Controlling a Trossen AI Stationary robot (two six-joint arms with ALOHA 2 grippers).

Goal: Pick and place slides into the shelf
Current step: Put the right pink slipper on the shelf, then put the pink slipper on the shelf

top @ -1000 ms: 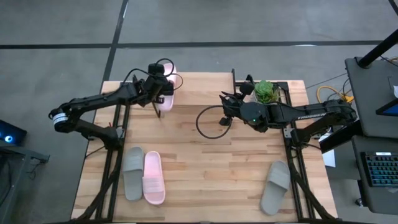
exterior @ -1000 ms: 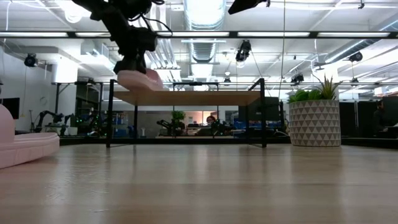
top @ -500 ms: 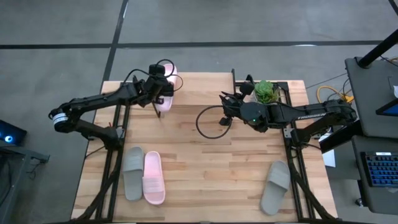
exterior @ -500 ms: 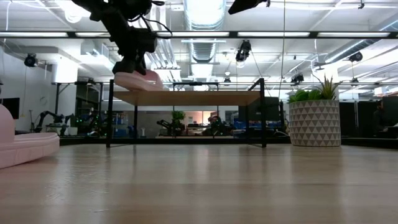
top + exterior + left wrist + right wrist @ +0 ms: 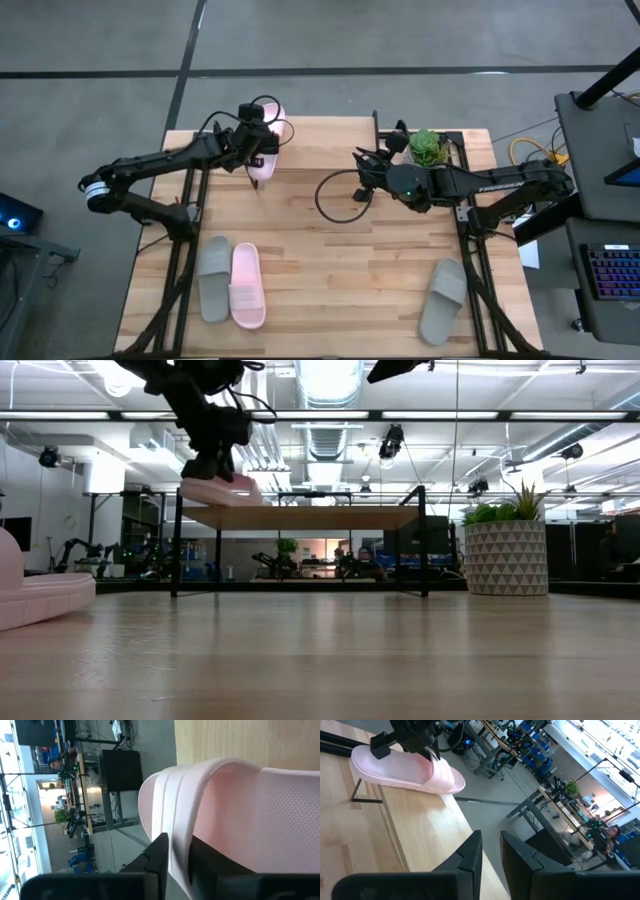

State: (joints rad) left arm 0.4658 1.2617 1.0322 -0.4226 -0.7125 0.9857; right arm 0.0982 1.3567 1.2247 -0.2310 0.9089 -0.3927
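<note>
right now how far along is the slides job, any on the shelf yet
Done: none fully released. In hand: the left gripper is opening around the strap of one pink slide, which sits at the left end of the shelf. Left: a grey slide and a pink slide side by side at the table's near left, another grey slide near right. The right gripper waits beside the plant, holding nothing.

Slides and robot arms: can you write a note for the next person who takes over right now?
Left gripper: jaws opening around one pink slide's strap, at the left end of the shelf; not let go yet.
Right gripper: holds nothing, waits above the table's back middle.
On the table's front: a grey slide beside the other pink slide on the left, a second grey slide on the right.
Done: none released on the shelf.
Left: release this one, then place the other three.
</note>
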